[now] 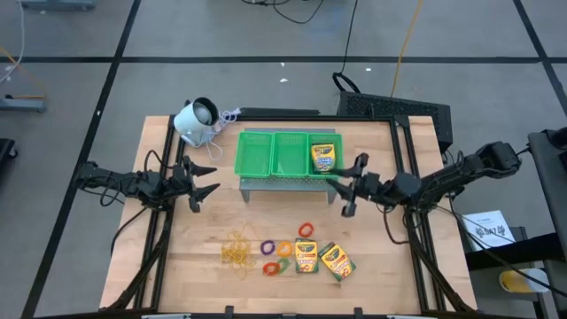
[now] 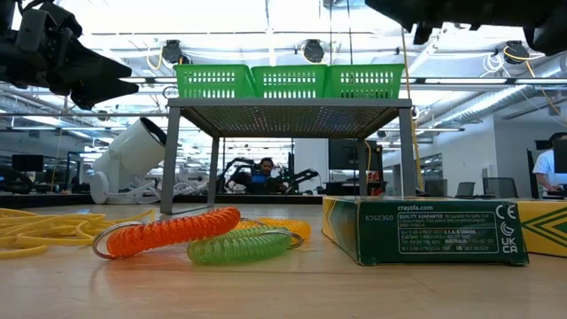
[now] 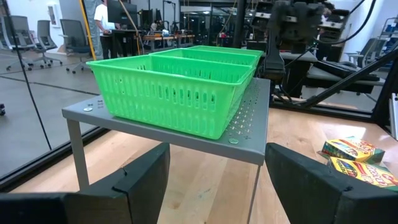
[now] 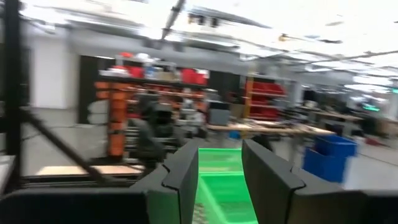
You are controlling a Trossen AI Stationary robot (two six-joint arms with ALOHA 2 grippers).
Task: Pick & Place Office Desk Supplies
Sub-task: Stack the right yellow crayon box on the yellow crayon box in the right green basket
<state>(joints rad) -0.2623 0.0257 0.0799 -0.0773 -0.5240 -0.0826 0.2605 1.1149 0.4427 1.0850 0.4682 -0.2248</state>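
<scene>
Both grippers are open and touch nothing. My left gripper (image 1: 209,180) hovers left of the green three-part tray (image 1: 275,152), which sits on a grey metal stand. My right gripper (image 1: 353,183) hovers at the stand's right end, and in its wrist view its fingers (image 4: 219,168) frame the tray (image 4: 221,186). One yellow-and-green crayon box (image 1: 323,157) lies in the tray's right compartment. Two more crayon boxes (image 1: 306,255) (image 1: 337,260) lie flat near the table's near edge, also visible in the left wrist view (image 3: 354,155). The yellowish rubber bands (image 1: 236,251) and the red (image 1: 306,229), purple (image 1: 267,247), orange (image 1: 283,249) and green (image 1: 273,266) rings lie beside them.
A white round-headed device (image 1: 197,120) with a cord sits at the table's far left corner. The grey perforated stand (image 2: 288,111) raises the tray above the table on legs. Bare wood shows between the stand and the supplies. People sit in the room behind.
</scene>
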